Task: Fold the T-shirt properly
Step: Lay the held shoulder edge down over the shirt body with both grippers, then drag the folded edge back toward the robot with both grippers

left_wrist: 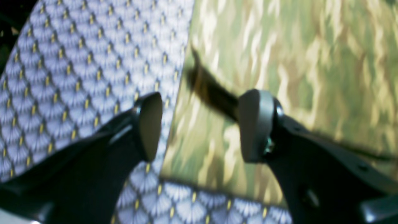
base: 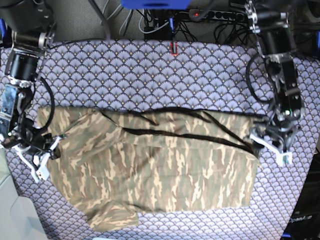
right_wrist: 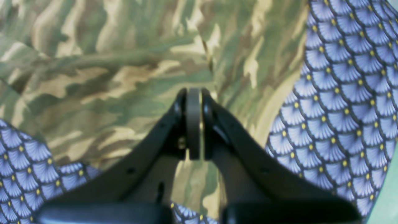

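The camouflage T-shirt point(base: 165, 170) lies spread across the table, its upper part folded down along a dark seam line. My left gripper point(base: 268, 143) hovers at the shirt's right edge. In the left wrist view, this gripper point(left_wrist: 202, 127) is open, with nothing between its pads and the shirt's point(left_wrist: 279, 62) corner below. My right gripper point(base: 47, 150) sits at the shirt's left side by the sleeve. In the right wrist view, the right gripper point(right_wrist: 194, 124) has its pads pressed together well above the shirt point(right_wrist: 108, 77), a thin tan sliver showing between them.
The purple-grey fan-scale tablecloth point(base: 150, 75) covers the whole table and shows beside the shirt in both wrist views point(left_wrist: 77, 62) point(right_wrist: 342, 93). Cables and a power strip point(base: 210, 15) run behind the far edge. A small red marker point(base: 173, 48) sits at the back middle.
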`<state>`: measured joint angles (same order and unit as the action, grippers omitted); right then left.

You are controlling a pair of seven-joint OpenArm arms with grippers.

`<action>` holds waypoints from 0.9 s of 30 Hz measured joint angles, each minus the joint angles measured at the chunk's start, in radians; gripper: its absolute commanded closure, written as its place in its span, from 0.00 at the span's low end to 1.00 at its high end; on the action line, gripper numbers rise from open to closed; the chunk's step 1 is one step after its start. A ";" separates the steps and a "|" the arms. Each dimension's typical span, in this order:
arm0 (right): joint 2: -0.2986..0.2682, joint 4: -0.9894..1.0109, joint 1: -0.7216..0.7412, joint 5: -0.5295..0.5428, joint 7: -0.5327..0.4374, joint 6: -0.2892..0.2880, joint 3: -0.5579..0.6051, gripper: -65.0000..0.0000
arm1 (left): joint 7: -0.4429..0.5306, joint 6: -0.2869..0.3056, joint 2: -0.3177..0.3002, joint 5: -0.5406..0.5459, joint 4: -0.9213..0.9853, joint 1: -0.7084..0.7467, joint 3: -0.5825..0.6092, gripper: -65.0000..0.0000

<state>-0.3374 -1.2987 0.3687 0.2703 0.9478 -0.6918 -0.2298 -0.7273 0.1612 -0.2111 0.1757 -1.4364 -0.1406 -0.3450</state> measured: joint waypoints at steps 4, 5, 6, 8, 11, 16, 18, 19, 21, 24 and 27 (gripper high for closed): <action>0.002 -0.002 -0.030 0.014 0.005 0.000 0.000 0.77 | 0.000 0.002 0.025 0.009 -0.147 0.097 -0.009 0.41; -0.002 -0.002 -0.045 0.016 -0.002 -0.002 0.000 0.73 | 0.019 0.017 0.033 0.018 -0.160 0.130 -0.017 0.41; -0.006 -0.002 -0.064 0.022 -0.006 -0.004 -0.005 0.70 | 0.021 0.018 0.039 0.024 -0.160 0.165 -0.028 0.41; -0.011 -0.002 -0.095 0.002 0.004 -0.003 -0.030 0.66 | 0.034 0.006 0.049 0.003 -0.134 0.224 -0.056 0.41; -0.011 -0.002 -0.115 0.008 0.002 -0.003 -0.088 0.62 | 0.103 0.003 0.056 0.001 -0.107 0.256 -0.099 0.41; -0.018 -0.002 -0.140 0.011 -0.005 -0.003 -0.155 0.59 | 0.141 0.005 0.056 0.008 -0.027 0.238 -0.138 0.41; -0.027 0.000 -0.155 0.013 -0.004 -0.003 -0.162 0.58 | 0.145 0.005 0.056 0.005 -0.003 0.240 -0.150 0.41; -0.031 0.002 -0.158 0.008 -0.002 -0.003 -0.165 0.58 | 0.142 0.003 0.055 0.003 0.006 0.233 -0.151 0.41; -0.037 0.003 -0.166 0.003 -0.031 -0.003 -0.171 0.58 | 0.137 0.002 0.053 0.005 0.010 0.215 -0.151 0.41; -0.036 0.003 -0.189 0.016 -0.057 -0.003 -0.190 0.58 | 0.156 0.013 0.050 0.010 0.006 0.190 -0.158 0.41; -0.038 0.058 -0.195 0.008 -0.058 -0.003 -0.195 0.58 | 0.141 0.001 0.050 0.007 0.005 0.174 -0.163 0.41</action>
<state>-0.3752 -1.2404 0.1738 0.2783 0.8902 -0.6949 -0.4244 -0.5861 0.1619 -0.1608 0.1829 -1.4315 0.0330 -0.5083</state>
